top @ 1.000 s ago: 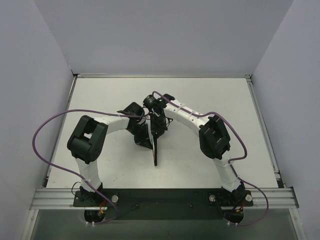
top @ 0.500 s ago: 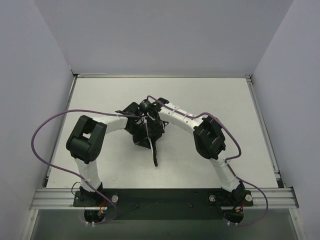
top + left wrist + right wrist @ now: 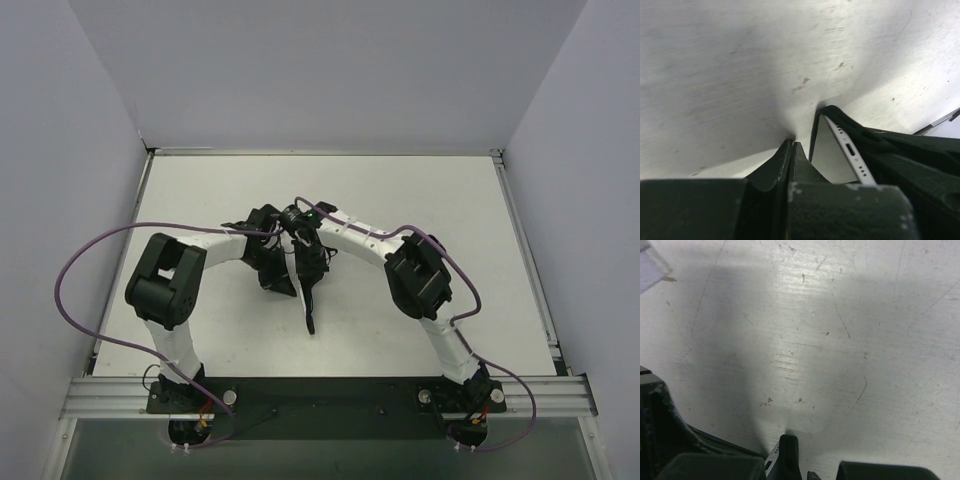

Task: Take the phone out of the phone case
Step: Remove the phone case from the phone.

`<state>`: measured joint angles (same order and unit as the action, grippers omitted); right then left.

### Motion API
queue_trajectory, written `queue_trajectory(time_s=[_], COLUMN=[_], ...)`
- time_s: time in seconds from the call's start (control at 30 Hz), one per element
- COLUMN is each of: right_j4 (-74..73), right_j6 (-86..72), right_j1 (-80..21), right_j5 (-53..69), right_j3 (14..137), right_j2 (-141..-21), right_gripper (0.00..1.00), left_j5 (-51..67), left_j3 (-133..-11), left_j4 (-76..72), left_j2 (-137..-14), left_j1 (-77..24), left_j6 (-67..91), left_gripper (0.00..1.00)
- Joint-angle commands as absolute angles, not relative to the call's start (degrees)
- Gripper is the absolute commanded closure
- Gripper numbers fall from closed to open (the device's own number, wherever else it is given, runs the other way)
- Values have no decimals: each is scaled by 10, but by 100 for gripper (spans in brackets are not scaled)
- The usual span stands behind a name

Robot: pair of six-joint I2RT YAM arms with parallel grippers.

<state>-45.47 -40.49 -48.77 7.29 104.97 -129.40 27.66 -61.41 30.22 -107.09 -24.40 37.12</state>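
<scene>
In the middle of the table (image 3: 440, 210), where my two arms meet, the phone case (image 3: 309, 300) stands on its thin edge with the phone (image 3: 850, 152) still seated in it. Seen from above, its long axis runs from far to near. The far end sits up among my fingers, and the near end points back toward my bases, leaning slightly to the right.

My right fingers (image 3: 880, 471) are clenched on the far part of the phone case. In the right wrist view a narrow black strip of it and a sliver of pale phone edge show between them, low over the scratched table.

My left fingers (image 3: 782, 165) are pressed together with nothing between them, their tips down close to the table and just left of the case. I cannot tell whether they touch it.

The left wrist view shows the short end of the phone beside those fingers. Its pale rim, with the charging port and a row of small holes, slopes away from the table, and the black rim of the case wraps round the corner nearest the table
</scene>
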Motion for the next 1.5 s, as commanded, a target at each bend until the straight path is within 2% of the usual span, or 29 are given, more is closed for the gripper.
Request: queue_trajectory(time_s=[0.0,0.27,0.43,0.6,0.73,0.87,0.97,1.03,1.07,1.1,1.47], right_j4=[-487,-454,-443,-445,-444,-444,-443,-443,-442,-441,-405], right_j6=[-421,-435,-434,-433,-434,-432,-431,-430,-427,-426,-418], right_j1=[-526,-525,-526,-529,-530,-535,-539,-541,-543,-544,-550], right_j5=[98,83,94,72,62,63,64,63,65,67,16], right_j3=[958,935,934,920,911,911,915,917,918,919,865], right_j2=[-1357,-1338,-1346,-1339,-1334,-1337,-1338,-1339,-1339,-1339,-1263], right_gripper=[100,100,100,85,83,74,74,80,96,100,100], left_j5=[230,273,308,319,344,365,370,371,369,367,381], left_j3=[-576,-534,-525,-523,-509,-505,-509,-509,-508,-507,-505], left_j4=[286,267,250,248,220,198,200,201,200,201,193], left_j2=[-1049,-986,-952,-945,-943,-940,-939,-935,-933,-929,-922], left_j1=[-208,-169,-170,-169,-169,-169,-168,-168,-168,-168,-164], left_j6=[374,408,435,446,479,496,496,499,502,504,523], left_gripper=[100,100,86,80,75,67,63,62,62,62,63])
